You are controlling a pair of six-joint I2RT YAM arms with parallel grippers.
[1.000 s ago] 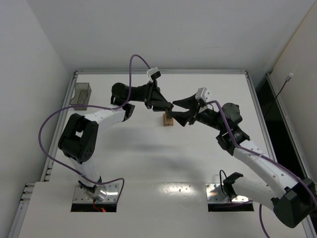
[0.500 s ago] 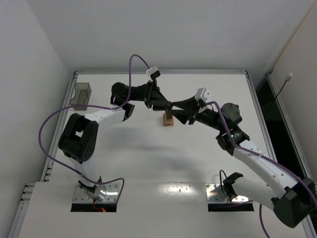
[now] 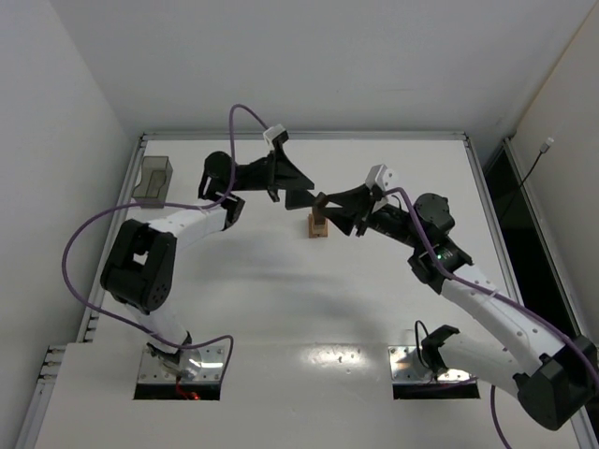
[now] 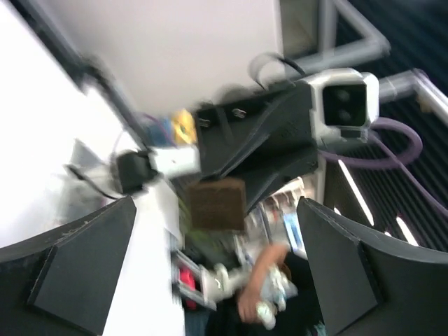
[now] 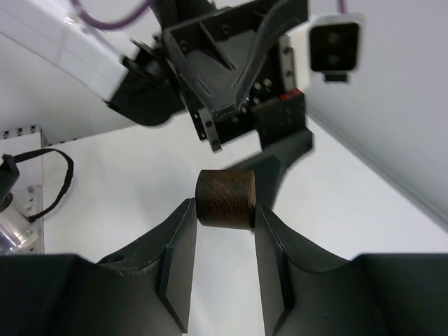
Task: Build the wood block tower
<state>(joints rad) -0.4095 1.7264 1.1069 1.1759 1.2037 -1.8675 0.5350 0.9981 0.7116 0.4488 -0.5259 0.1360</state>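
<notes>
Blur smears the left wrist view, so only rough shapes can be read there. From above, the tower point(image 3: 318, 228) is a small tan stack partly covered by the two hands, and its layers cannot be counted. Neither wrist view shows it. It stands on the worktop point(image 3: 281, 309) in the far middle, right under the spot where the hands meet.

Both arms reach in toward the middle and face each other tip to tip above the tower. The left hand point(image 3: 299, 195) has its jaws spread wide and grips nothing. In its wrist view the dark block point(image 5: 225, 199) shows in the gap between its fingers, touching neither. The right hand point(image 3: 326, 200) is clamped on that block, with a finger point(image 5: 178, 259) pressed flat to each side and the block standing out past the fingertips. The block does not touch the top of the tower.

A grey bin point(image 3: 153, 180) sits at the far left corner of the worktop, well apart from the tower. Its contents cannot be made out.
</notes>
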